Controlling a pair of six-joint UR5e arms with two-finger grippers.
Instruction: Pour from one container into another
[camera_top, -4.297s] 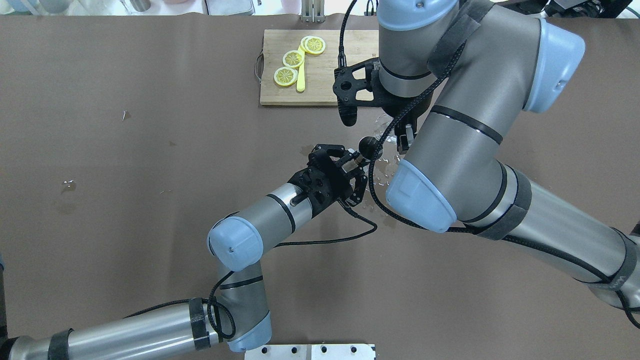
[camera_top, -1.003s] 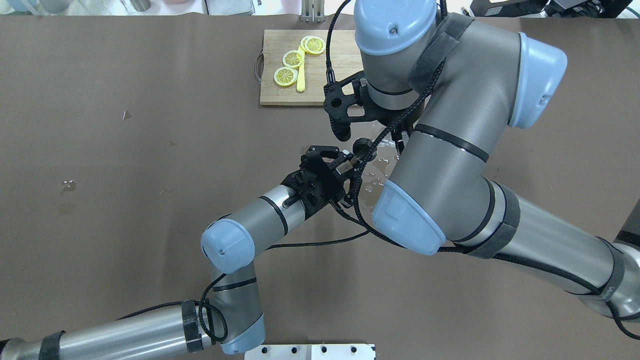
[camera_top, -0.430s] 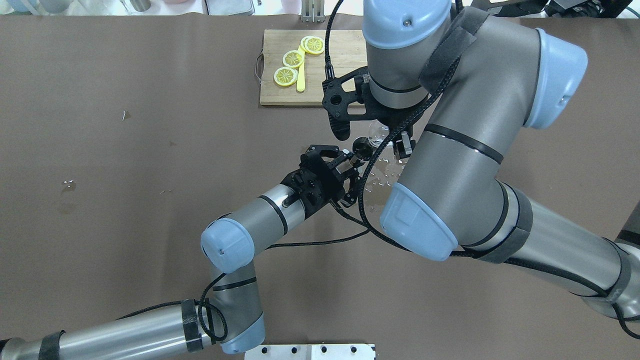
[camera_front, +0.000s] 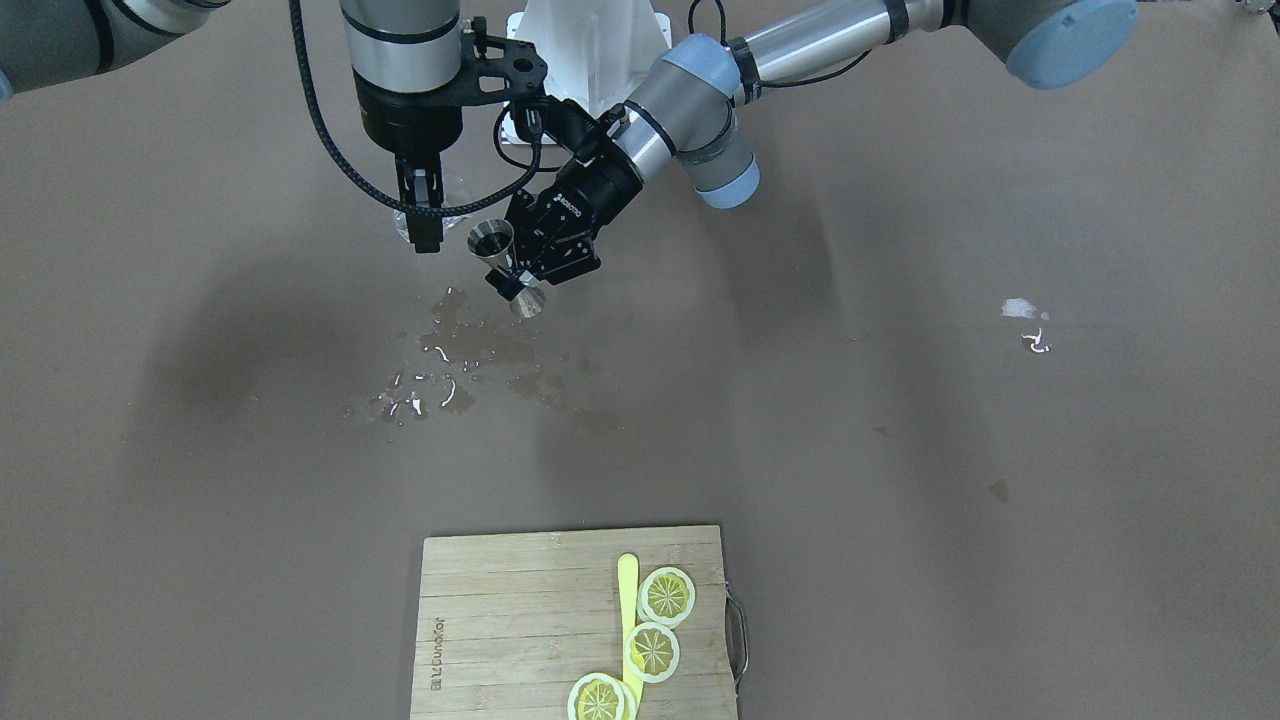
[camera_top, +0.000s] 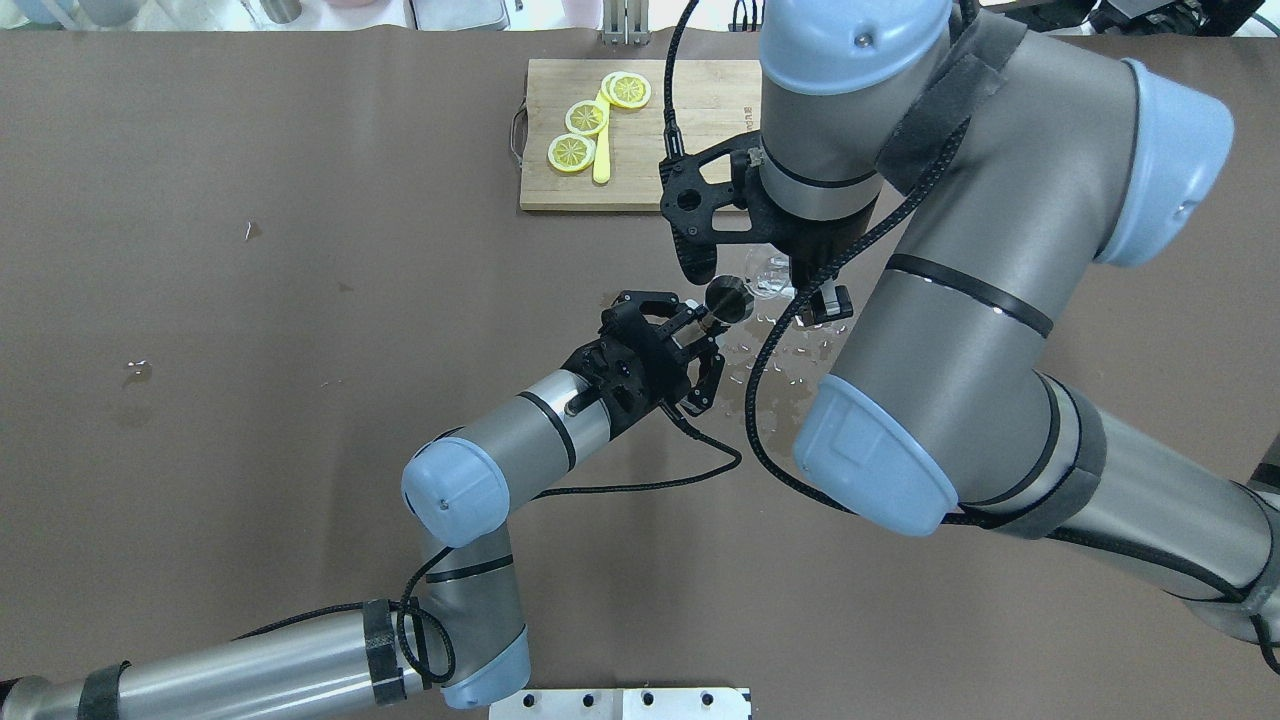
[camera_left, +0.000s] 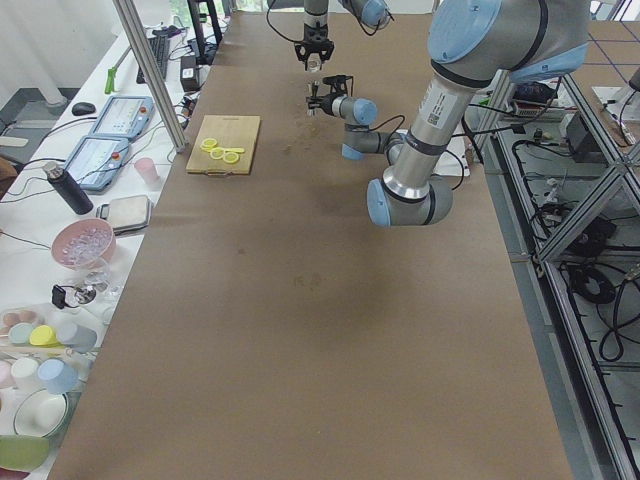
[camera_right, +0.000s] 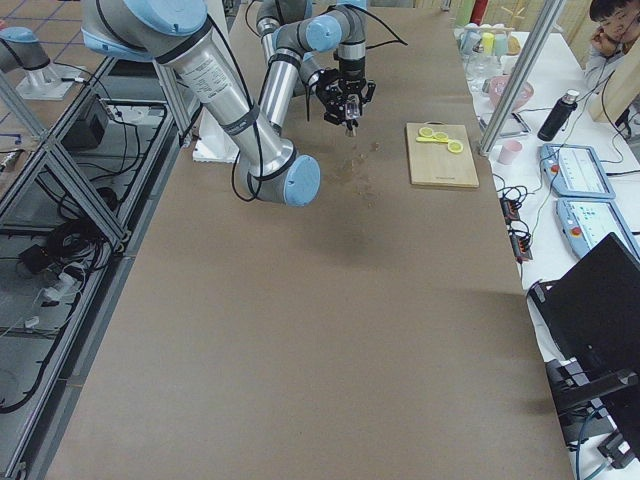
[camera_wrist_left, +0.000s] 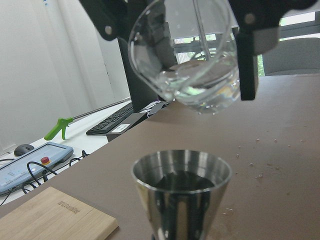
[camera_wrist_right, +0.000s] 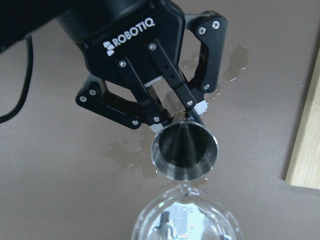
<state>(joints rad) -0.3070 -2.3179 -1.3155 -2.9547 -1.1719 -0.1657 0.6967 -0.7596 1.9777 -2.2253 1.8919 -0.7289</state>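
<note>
Two arms: meeting above the middle of the tabletop (camera_front: 900, 400).
Left claw (camera_wrist_right: 180, 117): pressed onto the narrow waist of a steel jigger (camera_wrist_left: 181, 172), holding it upright and clear of the surface as the receiving vessel.
Right claw (camera_front: 424, 225): pinching a clear glass (camera_wrist_left: 200, 75), tilted just above the jigger's mouth so the water can run in.
Water: pooled low in the glass, so the pour looks unfinished.
Spill (camera_front: 440, 350): droplets beneath the pair suggest alignment matters.
</note>
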